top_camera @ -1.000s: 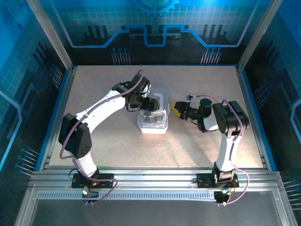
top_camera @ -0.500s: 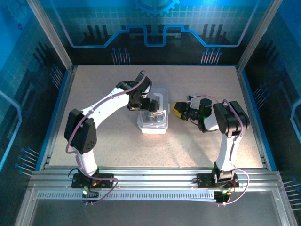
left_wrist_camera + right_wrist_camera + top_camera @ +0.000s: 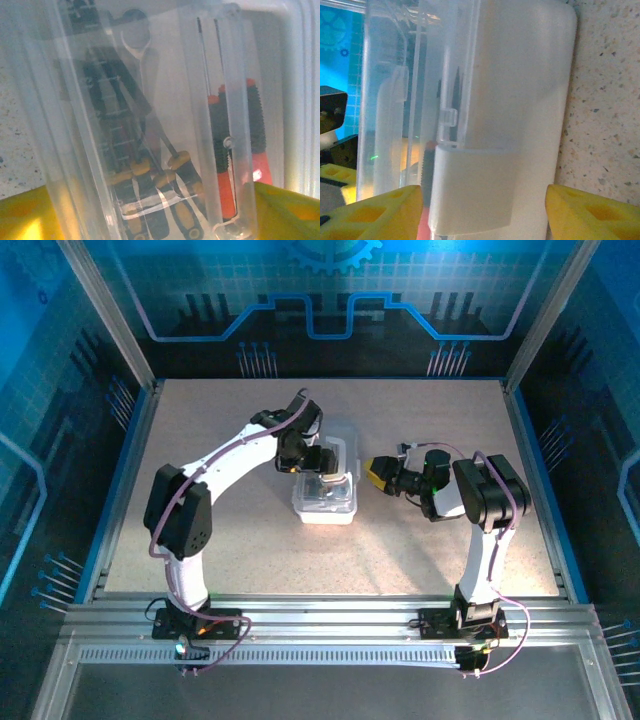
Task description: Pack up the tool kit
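Centrally on the speckled table point(image 3: 250, 560), the clear case point(image 3: 326, 502) is seen lying flat between the two arms, somewhat nearer the left one. Its lid point(image 3: 165, 75) is lowered over the base, and the tools are made out through the plastic in the left wrist view. Two screwdrivers point(image 3: 252, 145) with red-orange handles are laid side by side along the right wall, their thin shafts pointed toward the top of the picture. A dark pair of pliers point(image 3: 107, 90) is laid slantwise on the left, and several tools with black and yellow handles point(image 3: 150, 195) are gathered below it. The moulded handle point(image 3: 230, 125) of the lid is seen as a clear bar running just beside the screwdrivers. In the right wrist view a frosted latch tab point(image 3: 472, 190) is seen on the case's side wall; whether it is snapped home cannot be told. The left gripper point(image 3: 328, 480) is held directly over the case, its yellow pads point(image 3: 22, 220) spread wide at the two lower corners of its own view with the lid between them, and nothing is clasped. The right gripper point(image 3: 370, 472) is held low just beside the case's right side and pointed at it. Its pads point(image 3: 375, 212) are parted on either side of the latch tab, with a gap left on the right, so nothing is gripped.
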